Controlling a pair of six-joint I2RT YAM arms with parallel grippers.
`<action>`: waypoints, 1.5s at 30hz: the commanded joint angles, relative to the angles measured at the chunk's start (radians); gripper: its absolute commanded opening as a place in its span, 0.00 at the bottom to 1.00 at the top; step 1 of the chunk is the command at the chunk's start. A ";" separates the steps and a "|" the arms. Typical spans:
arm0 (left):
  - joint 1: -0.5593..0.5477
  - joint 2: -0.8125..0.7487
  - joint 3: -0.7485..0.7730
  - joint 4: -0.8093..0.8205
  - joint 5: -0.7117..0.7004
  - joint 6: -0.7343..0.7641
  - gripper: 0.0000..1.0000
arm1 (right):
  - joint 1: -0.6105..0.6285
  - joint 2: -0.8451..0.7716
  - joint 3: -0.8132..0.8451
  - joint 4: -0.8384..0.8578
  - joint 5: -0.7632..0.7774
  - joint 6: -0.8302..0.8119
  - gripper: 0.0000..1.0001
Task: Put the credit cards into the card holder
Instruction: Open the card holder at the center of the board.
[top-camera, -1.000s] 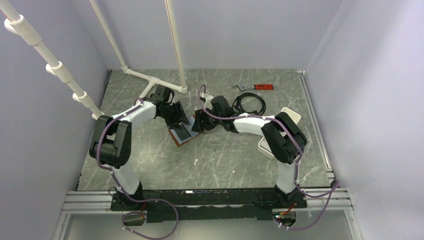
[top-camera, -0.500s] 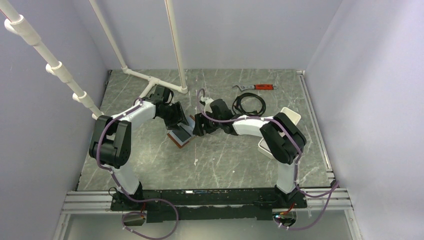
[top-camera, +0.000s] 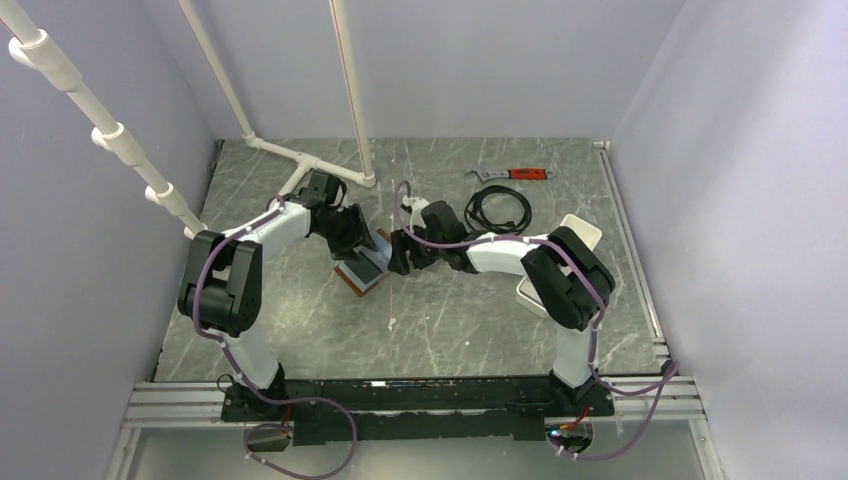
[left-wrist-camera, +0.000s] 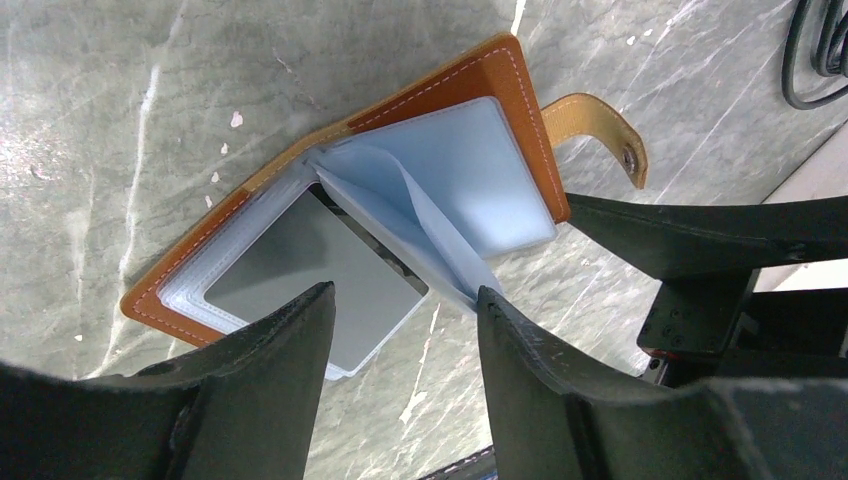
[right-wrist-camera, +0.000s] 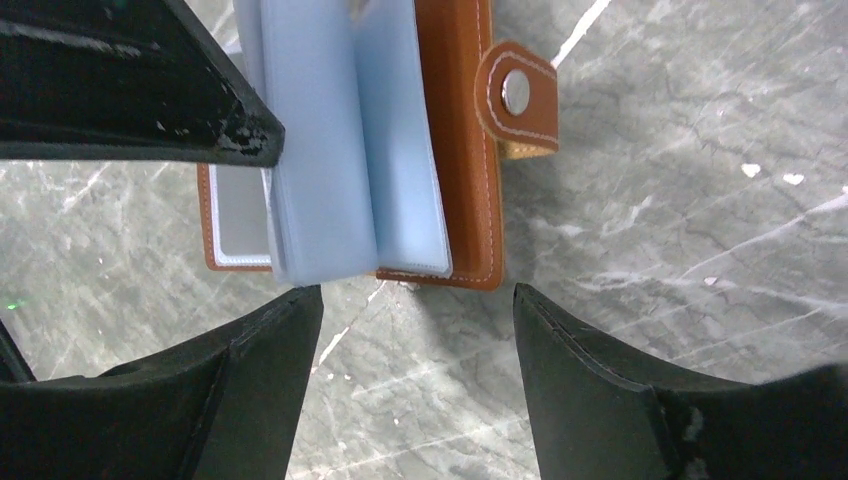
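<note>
The brown card holder (top-camera: 357, 272) lies open on the table between both grippers. In the left wrist view the holder (left-wrist-camera: 478, 75) shows pale blue plastic sleeves, one sleeve (left-wrist-camera: 420, 215) standing up. A grey credit card (left-wrist-camera: 310, 270) sits in the left sleeve. My left gripper (left-wrist-camera: 402, 295) is open over the holder's near edge, one fingertip (left-wrist-camera: 485, 300) against the raised sleeve. My right gripper (right-wrist-camera: 415, 295) is open and empty just short of the holder (right-wrist-camera: 460, 150), whose snap tab (right-wrist-camera: 516, 95) points away. Only a sliver of the card (right-wrist-camera: 235, 215) shows there.
A white tray (top-camera: 588, 232) stands behind the right arm's elbow. A black coiled cable (top-camera: 497, 208) and a red-handled wrench (top-camera: 520, 174) lie at the back. White pipes (top-camera: 300, 160) run along the back left. My left finger (right-wrist-camera: 150, 100) crosses the right wrist view.
My right gripper has edged down and toward the front. The holder has shifted slightly toward the front. The left gripper has hardly moved.
</note>
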 joint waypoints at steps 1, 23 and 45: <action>0.004 -0.031 0.000 -0.011 -0.005 0.019 0.60 | 0.009 0.007 0.058 0.051 0.047 -0.007 0.72; 0.032 -0.301 -0.114 -0.095 -0.113 0.027 0.86 | 0.043 0.020 0.115 -0.009 0.150 0.019 0.72; 0.110 -0.072 -0.150 -0.109 -0.169 0.027 0.52 | 0.038 0.031 0.187 -0.111 0.077 0.016 0.74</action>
